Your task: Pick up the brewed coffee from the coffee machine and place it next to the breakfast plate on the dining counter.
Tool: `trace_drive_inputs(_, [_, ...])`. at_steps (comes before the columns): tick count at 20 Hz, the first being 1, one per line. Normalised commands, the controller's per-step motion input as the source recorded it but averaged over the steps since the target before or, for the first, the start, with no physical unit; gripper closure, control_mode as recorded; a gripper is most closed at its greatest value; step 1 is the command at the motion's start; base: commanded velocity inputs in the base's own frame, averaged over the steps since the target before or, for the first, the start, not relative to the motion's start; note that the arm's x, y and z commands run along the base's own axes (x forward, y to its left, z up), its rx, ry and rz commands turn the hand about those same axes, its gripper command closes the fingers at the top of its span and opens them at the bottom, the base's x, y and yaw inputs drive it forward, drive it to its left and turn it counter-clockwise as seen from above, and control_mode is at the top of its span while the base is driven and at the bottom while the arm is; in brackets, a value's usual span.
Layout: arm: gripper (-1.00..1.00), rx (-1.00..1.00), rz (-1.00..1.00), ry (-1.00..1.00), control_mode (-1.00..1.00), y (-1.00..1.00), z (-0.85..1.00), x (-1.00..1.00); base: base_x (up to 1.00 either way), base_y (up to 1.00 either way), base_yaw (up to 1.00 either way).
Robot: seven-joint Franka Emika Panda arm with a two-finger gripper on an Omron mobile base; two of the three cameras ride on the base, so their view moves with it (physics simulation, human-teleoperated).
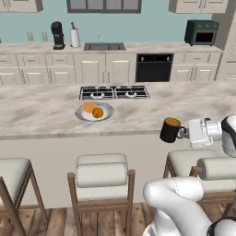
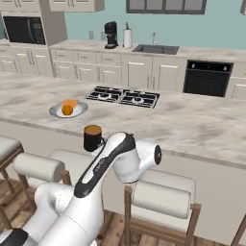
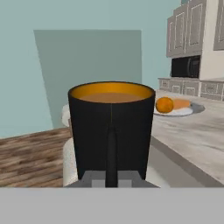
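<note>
My gripper (image 1: 183, 133) is shut on the handle of the brewed coffee (image 1: 170, 130), a black mug with an orange-brown surface, and holds it upright. The mug (image 2: 92, 137) hangs in the air just off the front edge of the dining counter (image 2: 202, 120), above the stools. In the hand view the mug (image 3: 111, 127) stands right before the fingers, with the counter (image 3: 197, 140) to its right. The breakfast plate (image 1: 82, 116) with a round orange fruit and a flat orange-coloured piece of food lies on the counter near the hob, left of the mug, and shows again (image 2: 55, 113) (image 3: 186, 112). The coffee machine (image 1: 57, 35) (image 2: 111, 35) stands on the far back counter.
White-cushioned wooden stools (image 1: 101, 175) (image 2: 163, 197) line the counter's near side under the arm. A black gas hob (image 1: 114, 92) sits mid-counter. A paper-towel roll (image 1: 74, 37), sink (image 1: 104, 46), oven (image 1: 154, 67) and toaster oven (image 1: 202, 32) are along the back wall.
</note>
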Motion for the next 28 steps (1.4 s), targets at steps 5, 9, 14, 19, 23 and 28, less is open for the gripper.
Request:
trace_drive_inputs(5, [1.00, 0.02, -0.08, -0.01, -1.00, 0.31, -0.06, 1.00, 0.00, 0.00, 0.00])
trace_drive_inputs(9, [1.00, -0.07, -0.27, 0.00, -1.00, 0.78, -0.17, 1.00, 0.00, 0.00, 0.00])
trace_drive_inputs(14, [1.00, -0.17, -0.35, 0.00, -1.00, 0.99, -0.10, 0.93, 0.00, 0.00, 0.00])
trace_drive_inputs(19, [1.00, -0.04, -0.07, 0.00, -1.00, 0.14, 0.00, 0.97, 0.00, 0.00, 0.00])
trace_drive_inputs(23, [1.00, 0.00, 0.03, -0.02, -1.00, 0.00, -0.07, 0.74, 0.00, 0.00, 0.00])
trace_drive_inputs(28, [1.00, 0.00, 0.07, -0.09, -1.00, -0.11, -0.19, 0.40, 0.00, 0.00, 0.00])
